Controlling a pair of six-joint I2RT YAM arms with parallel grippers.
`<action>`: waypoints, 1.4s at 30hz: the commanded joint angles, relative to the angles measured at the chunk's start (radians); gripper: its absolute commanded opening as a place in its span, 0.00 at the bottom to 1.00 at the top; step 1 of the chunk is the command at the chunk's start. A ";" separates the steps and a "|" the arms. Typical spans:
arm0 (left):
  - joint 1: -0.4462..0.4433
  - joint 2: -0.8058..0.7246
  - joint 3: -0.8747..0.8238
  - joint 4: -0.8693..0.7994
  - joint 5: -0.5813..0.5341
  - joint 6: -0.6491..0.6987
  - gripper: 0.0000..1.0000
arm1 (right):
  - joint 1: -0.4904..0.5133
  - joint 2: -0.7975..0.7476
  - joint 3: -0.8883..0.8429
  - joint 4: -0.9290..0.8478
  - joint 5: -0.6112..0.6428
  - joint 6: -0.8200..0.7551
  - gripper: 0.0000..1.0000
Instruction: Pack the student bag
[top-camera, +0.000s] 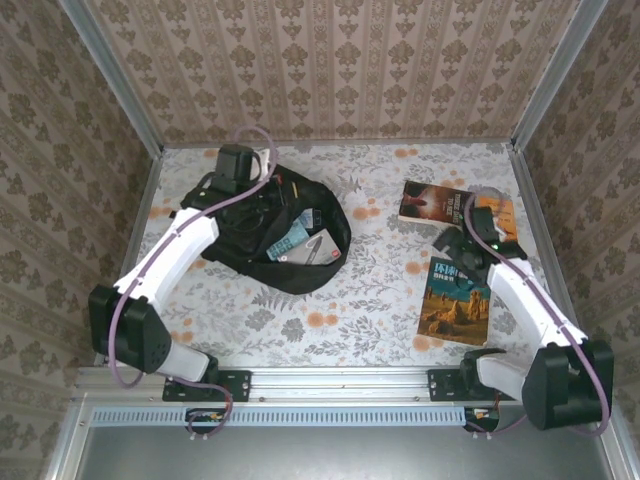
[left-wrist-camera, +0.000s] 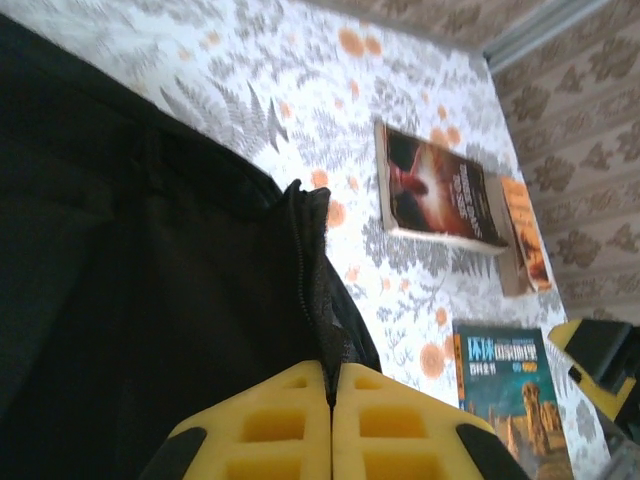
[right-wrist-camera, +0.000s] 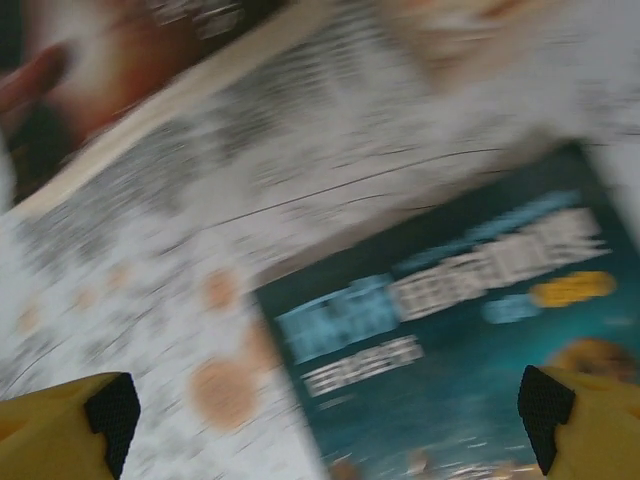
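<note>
The student bag (top-camera: 300, 275), a black soft backpack, lies open at the left of the table with a blue-grey item (top-camera: 290, 237) and a flat white item (top-camera: 316, 250) inside. My left gripper (left-wrist-camera: 331, 400) is shut on the bag's (left-wrist-camera: 150, 300) zipper edge, the fabric pinched between its yellow fingers; from above it sits at the bag's far rim (top-camera: 262, 190). My right gripper (right-wrist-camera: 325, 420) hangs open over the top left corner of a teal book (right-wrist-camera: 470, 340), nothing between its fingers. From above, that gripper (top-camera: 455, 250) is at the teal book's (top-camera: 455, 300) far end.
A dark brown book (top-camera: 430, 200) lies at the far right, with an orange book (top-camera: 500, 215) beside it, partly under the right arm. Both also appear in the left wrist view, brown book (left-wrist-camera: 440, 195) and orange book (left-wrist-camera: 525, 240). Walls close the table's sides.
</note>
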 joint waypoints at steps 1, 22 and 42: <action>-0.011 0.039 0.047 -0.038 0.039 0.054 0.28 | -0.101 -0.024 -0.089 0.010 0.093 0.064 1.00; -0.401 0.535 0.494 -0.204 0.075 0.052 0.75 | -0.176 0.146 -0.281 0.352 -0.481 0.002 1.00; -0.419 0.867 0.650 -0.287 0.244 0.007 0.75 | -0.048 0.050 -0.342 0.325 -0.664 -0.034 1.00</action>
